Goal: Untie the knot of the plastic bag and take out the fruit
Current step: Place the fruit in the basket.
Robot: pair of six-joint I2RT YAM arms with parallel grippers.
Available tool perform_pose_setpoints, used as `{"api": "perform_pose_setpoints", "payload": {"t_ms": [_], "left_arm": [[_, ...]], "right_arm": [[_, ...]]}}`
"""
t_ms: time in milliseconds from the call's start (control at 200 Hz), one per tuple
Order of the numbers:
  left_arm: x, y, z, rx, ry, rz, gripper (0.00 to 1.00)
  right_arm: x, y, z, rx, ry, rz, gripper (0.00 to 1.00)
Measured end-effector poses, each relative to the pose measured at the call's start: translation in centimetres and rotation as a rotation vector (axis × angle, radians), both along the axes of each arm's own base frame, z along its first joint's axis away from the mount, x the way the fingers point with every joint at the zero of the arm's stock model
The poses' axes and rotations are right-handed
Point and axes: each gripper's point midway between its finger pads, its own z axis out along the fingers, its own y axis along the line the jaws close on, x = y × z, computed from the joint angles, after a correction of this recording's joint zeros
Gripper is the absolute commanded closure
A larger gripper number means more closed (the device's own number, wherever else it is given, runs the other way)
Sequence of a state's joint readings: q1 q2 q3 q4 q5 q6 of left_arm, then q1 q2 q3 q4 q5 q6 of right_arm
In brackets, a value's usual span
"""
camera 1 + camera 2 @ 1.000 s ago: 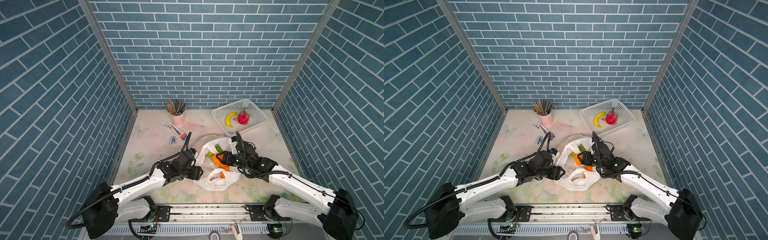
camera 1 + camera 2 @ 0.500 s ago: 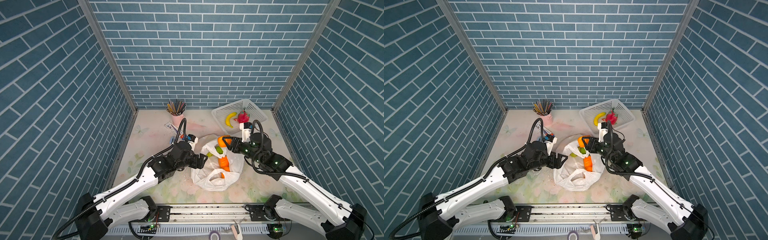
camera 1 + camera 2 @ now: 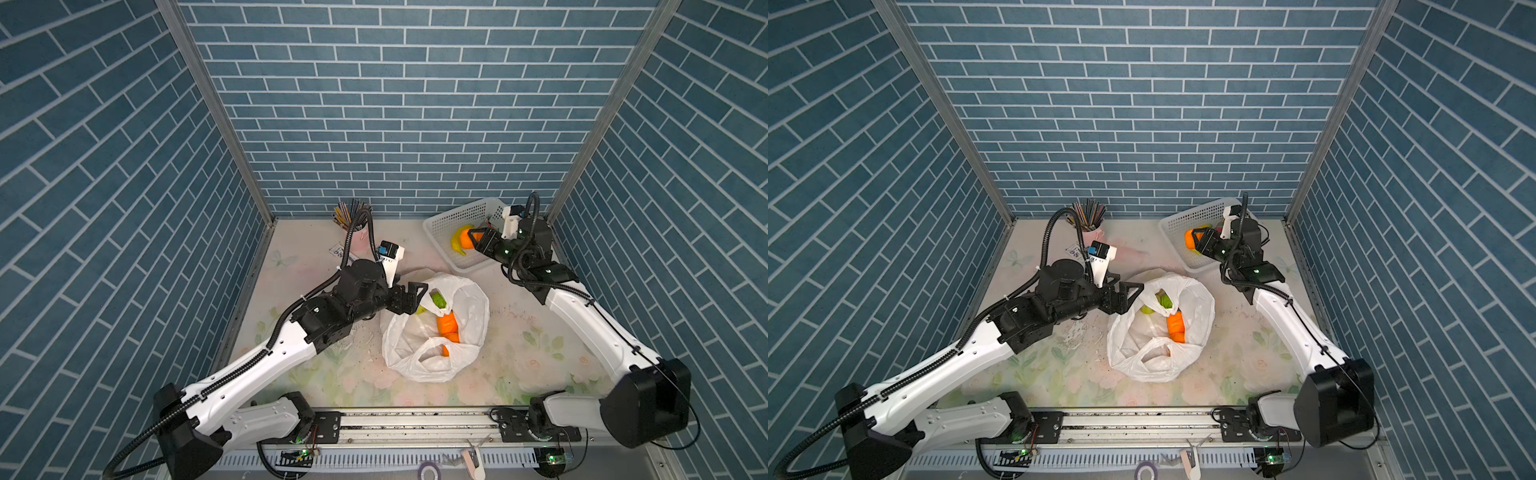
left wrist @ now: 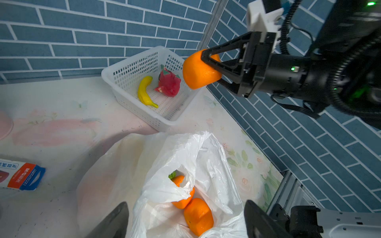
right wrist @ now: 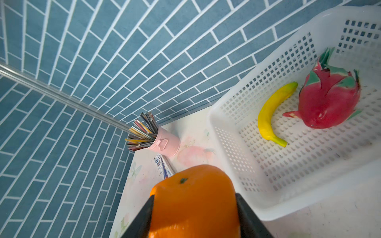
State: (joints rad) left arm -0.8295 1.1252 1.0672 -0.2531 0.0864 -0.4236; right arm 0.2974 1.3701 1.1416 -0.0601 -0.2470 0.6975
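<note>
The plastic bag (image 3: pixel 469 299) lies just right of centre in both top views, with its mouth gaping and its handle loops slack. No knot shows on it, so I judge the untying done and the emptying under way.

The white basket (image 3: pixel 449 220) sits above and to the right of the bag, against the back wall. Your right gripper (image 4: pixel 210 69) is clamped partway closed on an orange (image 4: pixel 195 72), raised at the basket's edge. I cannot tell whether the orange is over the basket floor yet. Carry it well inside, over the bare patch below the banana (image 5: pixel 270 115) and dragon fruit (image 5: pixel 327 99). Lower it before you let go, so it neither rolls nor bounces out.

Your left gripper (image 3: pixel 413 298) hangs at the bag's left rim, jaws spread fully and holding nothing. Use it to pin or lift that rim so the mouth gapes for the next reach.

Inside the bag, two oranges (image 3: pixel 446 326) lie mid-bag, with a green fruit (image 3: pixel 438 300) above them. In the left wrist view a fold of the bag drapes over one orange, so take the bare one first. Close on the fruit only, never on plastic.
</note>
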Motion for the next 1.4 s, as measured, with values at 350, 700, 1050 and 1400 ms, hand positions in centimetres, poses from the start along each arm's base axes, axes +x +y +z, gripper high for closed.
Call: {"api": "perform_pose_setpoints", "payload": {"t_ms": [350,700,1050,1400], "left_arm": [[1.3,-1.1,2.0,0.010,-0.050,-0.012,0.12],[2.6,-1.4,1.0,0.052,-0.023,0.009,0.12],[4.3,-1.3,0.6,0.071,-0.005,0.041,0.12],[4.6,-0.8,0.0,0.088,0.013,0.055,0.12]], "right_arm": [[7.9,-1.5,-6.6,-0.037,0.125,-0.037,0.52],[13.9,-0.4,-14.4,-0.061,0.229,-0.014,0.52],[17.3,1.2,-18.4,-0.033,0.253,0.038,0.44],[18.1,2.0,-19.2,-0.012,0.263,0.072,0.18]]}}
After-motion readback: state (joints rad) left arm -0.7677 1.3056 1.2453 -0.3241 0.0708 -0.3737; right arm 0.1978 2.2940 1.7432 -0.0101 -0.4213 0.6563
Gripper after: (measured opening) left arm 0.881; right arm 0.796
